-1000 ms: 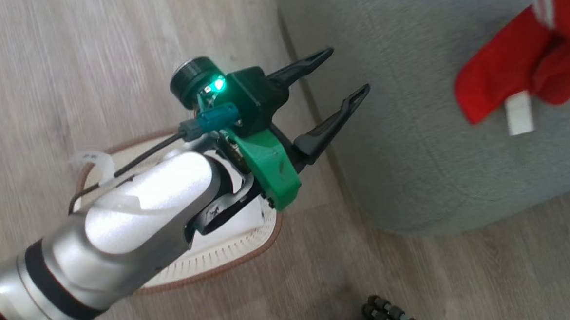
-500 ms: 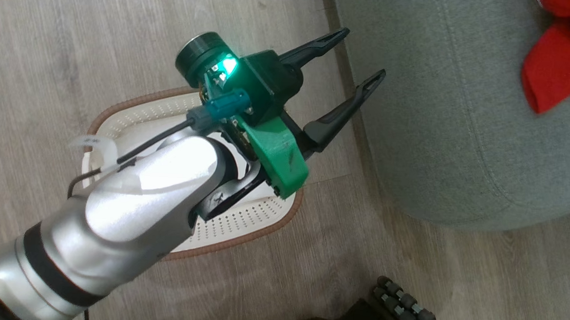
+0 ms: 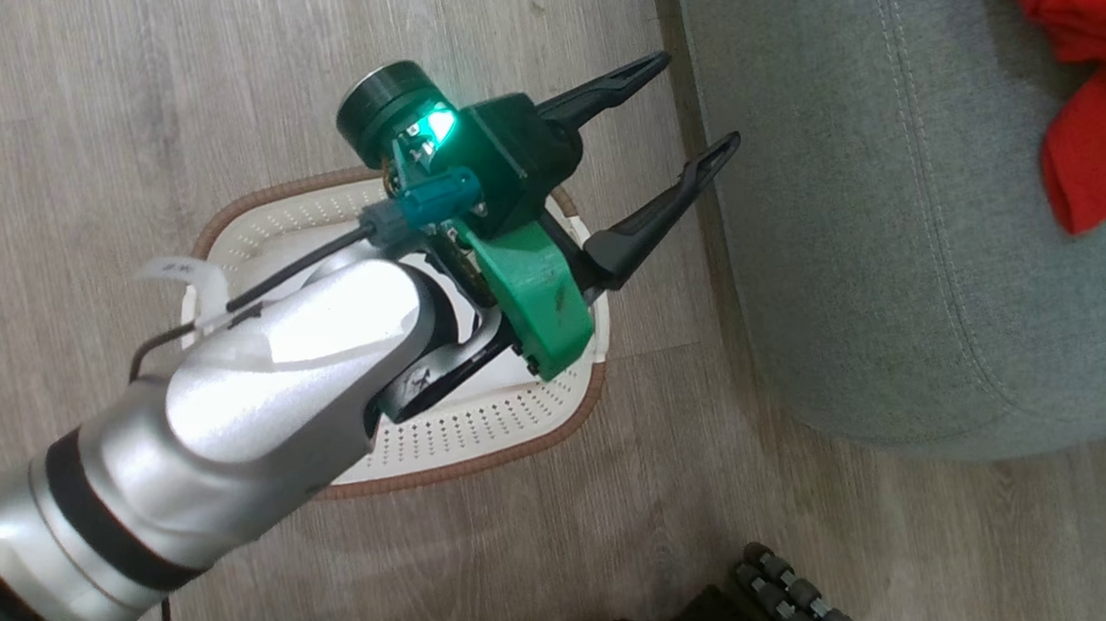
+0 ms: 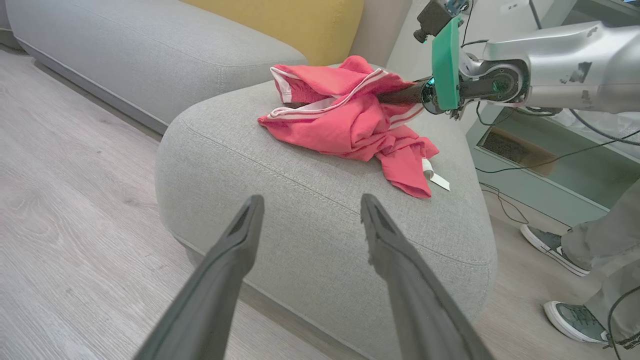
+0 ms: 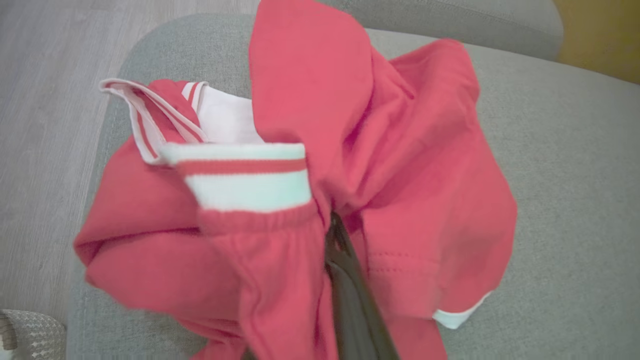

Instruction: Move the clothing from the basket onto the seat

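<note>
No legible text, brand, number or sign in any view.

- White flag tag [image 3: 174,271] on the cable of the left forearm [image 3: 256,380]: a few dark marks, too blurred to read.
- Small white tag [image 4: 436,179] at the hem of the red clothing [image 4: 345,120]: looks blank from the left wrist view. Too small to tell whether it has print.
- Head view: the same tag sits cut off at the right edge, with nothing to read on it.
- Right wrist view: the white and red waistband carries stripes only, no lettering.
</note>
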You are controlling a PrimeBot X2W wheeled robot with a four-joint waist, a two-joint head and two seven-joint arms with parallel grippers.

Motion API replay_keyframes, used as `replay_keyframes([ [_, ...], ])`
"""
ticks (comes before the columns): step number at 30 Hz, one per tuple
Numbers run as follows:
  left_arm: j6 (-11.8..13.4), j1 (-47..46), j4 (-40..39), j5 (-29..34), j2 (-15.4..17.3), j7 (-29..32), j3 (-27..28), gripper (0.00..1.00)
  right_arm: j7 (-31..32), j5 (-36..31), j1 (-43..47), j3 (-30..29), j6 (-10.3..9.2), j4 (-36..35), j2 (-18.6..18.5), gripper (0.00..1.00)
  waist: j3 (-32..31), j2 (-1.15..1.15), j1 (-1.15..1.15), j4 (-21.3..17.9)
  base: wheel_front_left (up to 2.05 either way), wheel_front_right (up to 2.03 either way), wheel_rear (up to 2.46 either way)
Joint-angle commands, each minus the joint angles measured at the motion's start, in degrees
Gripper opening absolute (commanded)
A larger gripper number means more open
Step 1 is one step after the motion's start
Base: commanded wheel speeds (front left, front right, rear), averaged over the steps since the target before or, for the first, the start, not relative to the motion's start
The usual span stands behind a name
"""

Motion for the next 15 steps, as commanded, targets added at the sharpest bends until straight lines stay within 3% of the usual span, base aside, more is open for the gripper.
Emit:
replay_keyframes([
  [1,0.1,-2.3,-1.7,0.0,0.1,-0.5,2.1,1.0,0.6,0.6,1.0,0.4,-0.02,-0.3,-1.6,0.0,-0.2,0.0,0.0,0.1,0.0,0.0,0.0],
  [4,0.1,-2.1,-1.4,-0.3,0.2,-0.7,2.1,1.0,2.0,1.6,0.8,1.5,-0.02,0.3,-1.4,0.04,-1.0,0.0,0.0,0.1,0.0,0.0,0.0],
  [5,0.2,-2.0,-1.3,-0.3,0.2,-0.9,2.1,1.0,2.3,1.9,0.7,1.8,-0.02,0.4,-1.4,0.39,-1.4,0.0,0.0,0.0,0.0,0.0,0.0],
  [6,0.2,-1.9,-1.2,-0.4,0.1,-1.0,2.1,1.0,2.4,2.1,0.6,2.0,-0.02,0.5,-1.4,0.94,-1.8,0.0,0.0,-0.1,0.0,0.0,0.0],
  [7,0.3,-1.8,-1.0,-0.5,0.0,-1.2,2.1,1.0,2.5,2.3,0.5,2.3,-0.02,0.6,-1.4,1.0,-2.3,0.0,0.0,-0.2,0.0,0.0,0.0],
  [15,0.5,0.6,0.6,-1.7,-0.1,-3.1,2.2,1.0,6.0,4.6,1.5,5.4,-0.02,-0.2,-1.8,1.0,-8.4,0.0,0.0,-1.6,0.0,0.0,0.0],
])
